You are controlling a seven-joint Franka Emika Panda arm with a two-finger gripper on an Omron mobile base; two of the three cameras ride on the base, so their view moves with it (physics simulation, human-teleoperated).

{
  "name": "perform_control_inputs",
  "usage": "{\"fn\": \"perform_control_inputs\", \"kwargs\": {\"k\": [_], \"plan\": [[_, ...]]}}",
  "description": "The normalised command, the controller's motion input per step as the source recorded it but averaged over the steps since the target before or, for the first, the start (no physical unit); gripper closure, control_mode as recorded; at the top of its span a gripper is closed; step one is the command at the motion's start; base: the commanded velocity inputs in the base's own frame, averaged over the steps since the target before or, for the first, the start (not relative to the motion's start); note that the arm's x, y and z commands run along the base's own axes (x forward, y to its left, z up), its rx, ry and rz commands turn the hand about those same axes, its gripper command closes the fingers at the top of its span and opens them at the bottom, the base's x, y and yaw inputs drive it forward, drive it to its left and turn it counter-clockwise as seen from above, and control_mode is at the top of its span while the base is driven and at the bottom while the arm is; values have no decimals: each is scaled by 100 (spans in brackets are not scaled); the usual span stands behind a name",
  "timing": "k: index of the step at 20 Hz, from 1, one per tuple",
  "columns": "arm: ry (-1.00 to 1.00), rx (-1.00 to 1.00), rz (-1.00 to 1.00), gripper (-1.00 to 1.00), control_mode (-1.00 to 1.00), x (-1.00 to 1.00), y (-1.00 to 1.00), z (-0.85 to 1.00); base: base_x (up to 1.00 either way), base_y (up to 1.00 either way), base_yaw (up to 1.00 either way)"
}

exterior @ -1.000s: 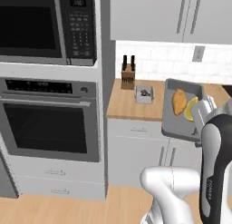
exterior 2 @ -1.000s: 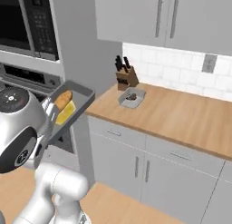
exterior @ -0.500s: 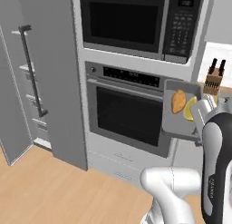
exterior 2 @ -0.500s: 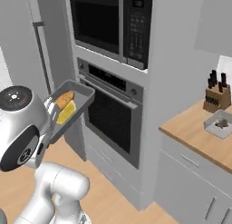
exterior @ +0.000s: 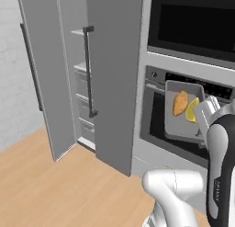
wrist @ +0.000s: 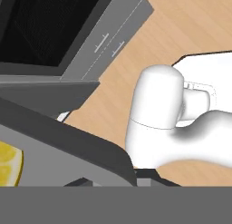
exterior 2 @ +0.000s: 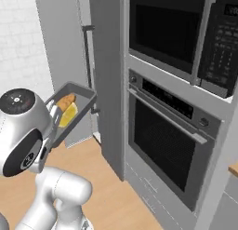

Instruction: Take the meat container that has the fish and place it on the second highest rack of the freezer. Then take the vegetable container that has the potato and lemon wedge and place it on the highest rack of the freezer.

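1. Up in the air beside the arm, the vegetable container (exterior: 176, 125) is a shallow grey rectangular tray with rounded corners and a raised rim, its finish smooth and matte like plastic; it is tipped so that its inside faces the left base camera.
2. Inside it lie a potato (exterior: 180, 103), an elongated orange-tan lump, and next to it a lemon wedge (exterior: 192, 110), bright yellow with a curved edge.
3. From the right base view the same tray (exterior 2: 79, 103) juts out from behind the arm's round grey joint, with the potato (exterior 2: 65, 102) and the lemon wedge (exterior 2: 69, 116) resting against its lower side.
4. At the tray's edge the gripper (exterior: 207, 112) is clamped tight on the rim, jaws nearly together; in the hand view the dark tray wall (wrist: 68, 143) runs across the frame with a sliver of lemon (wrist: 10, 164) at the left.
5. Behind the tray stands the wall oven (exterior 2: 160, 150), black glass front with a brushed steel handle.
6. Left of the oven, the freezer door (exterior: 48, 70) stands open, flat pale grey metal, and white shelves (exterior: 80, 67) show within.
7. Underfoot is a light wood-plank floor (exterior: 59, 189).
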Motion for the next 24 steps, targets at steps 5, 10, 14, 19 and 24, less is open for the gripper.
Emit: {"fn": "perform_control_inputs", "kwargs": {"k": [5,10,14,19,24], "plan": [[0,0,0,100,100,0,0,0,76,100,-1],[0,0,0,100,100,0,0,0,77,100,-11],[0,0,0,100,100,0,0,0,72,93,-22],[0,0,0,100,100,0,0,0,73,88,-26],[0,0,0,100,100,0,0,0,45,43,-26]]}}
